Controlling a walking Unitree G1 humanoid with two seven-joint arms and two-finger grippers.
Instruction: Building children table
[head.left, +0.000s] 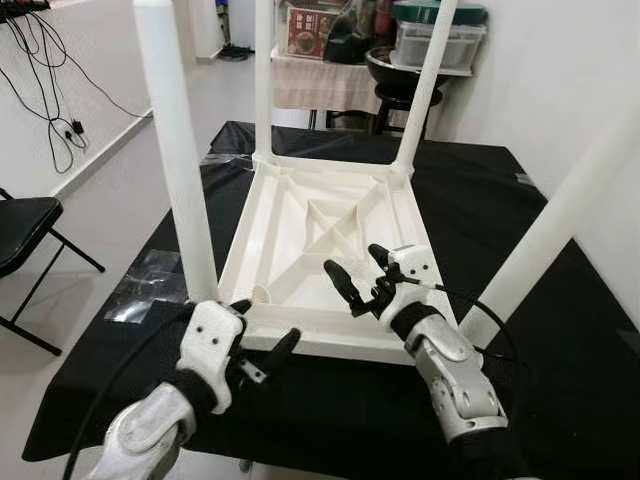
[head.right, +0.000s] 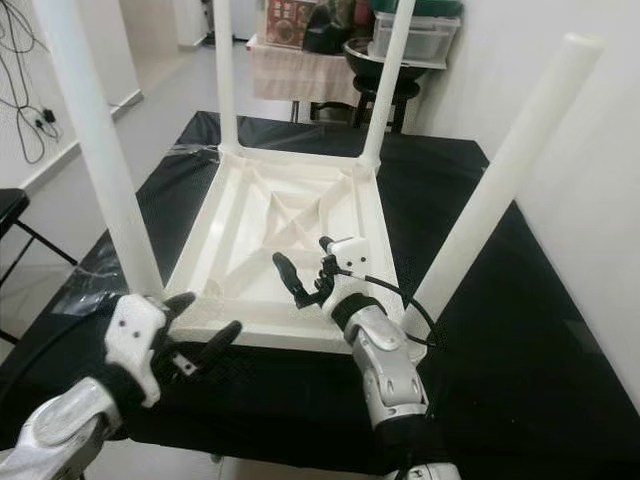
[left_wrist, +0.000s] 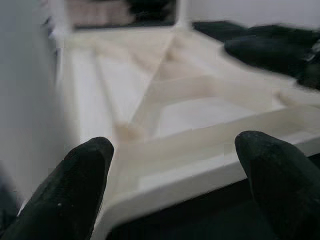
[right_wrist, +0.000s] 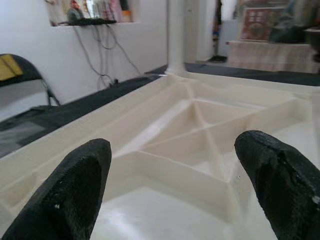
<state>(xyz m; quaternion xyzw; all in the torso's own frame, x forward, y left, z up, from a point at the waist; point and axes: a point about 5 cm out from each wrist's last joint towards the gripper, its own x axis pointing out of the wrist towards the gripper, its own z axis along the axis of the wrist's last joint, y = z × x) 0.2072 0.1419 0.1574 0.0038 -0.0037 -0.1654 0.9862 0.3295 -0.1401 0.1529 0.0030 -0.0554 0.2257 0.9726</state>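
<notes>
From the head we see the upturned white table (head.left: 320, 250) on black cloth (head.left: 500, 210), our left gripper (head.left: 262, 340) spread at its near rim, our right gripper (head.left: 360, 272) spread above; no legible writing.

Black folding chair (head.left: 22, 238) beside wall cables (head.left: 45, 85)
</notes>
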